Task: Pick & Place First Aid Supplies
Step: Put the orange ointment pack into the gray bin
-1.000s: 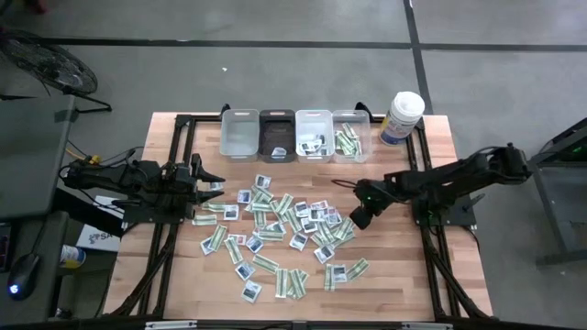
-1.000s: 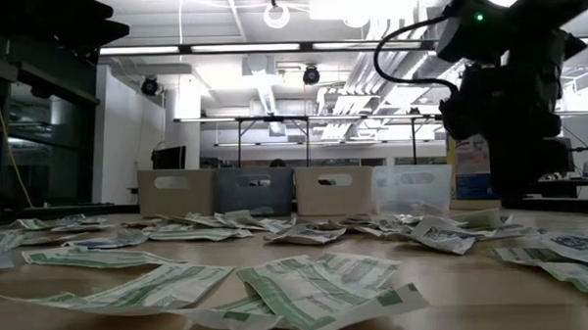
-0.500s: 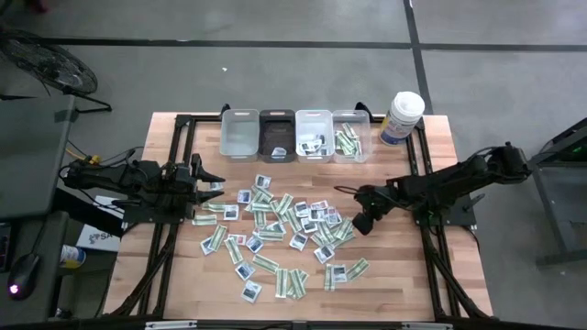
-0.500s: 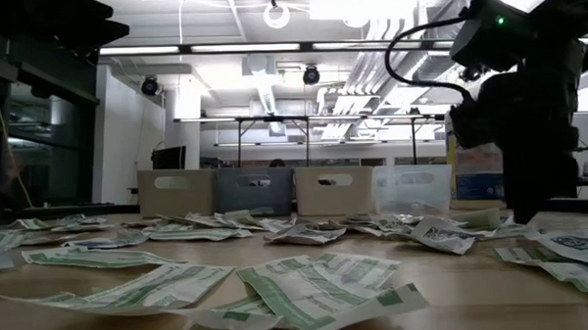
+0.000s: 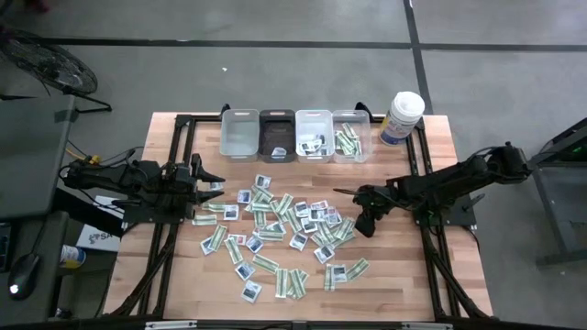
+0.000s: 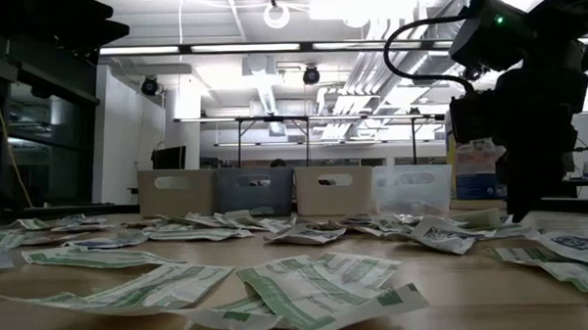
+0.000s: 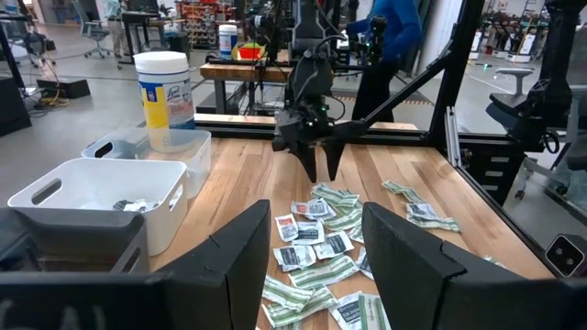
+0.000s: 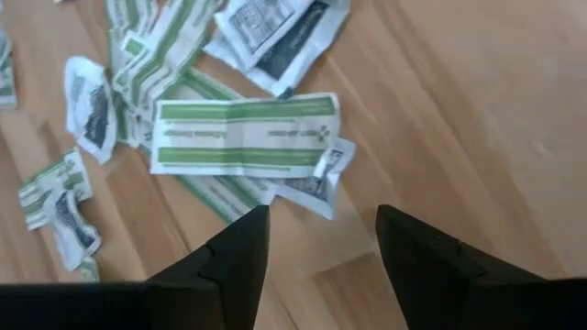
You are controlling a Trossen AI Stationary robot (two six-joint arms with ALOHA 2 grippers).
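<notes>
Several small flat paper packets (image 5: 284, 229), narrow green-and-white strips and squarish white ones with dark marks, lie scattered flat on the wooden table. My right gripper (image 5: 364, 226) slants down at the pile's right edge, open, just above the wood. In the right wrist view its fingers (image 8: 321, 266) stand short of a green-striped strip (image 8: 243, 137) and touch nothing. My left gripper (image 5: 213, 188) waits level at the table's left side, open and empty (image 7: 316, 266).
Four small bins (image 5: 295, 136) stand in a row at the far edge; the two right ones hold some packets. A tall white canister (image 5: 402, 117) stands to their right. Black frame rails (image 5: 431, 266) run along both table sides. A person (image 7: 385, 46) stands beyond the table.
My right gripper has rolled about its wrist and has settled a little lower beside the pile's right edge. The packets have stayed where they lay.
</notes>
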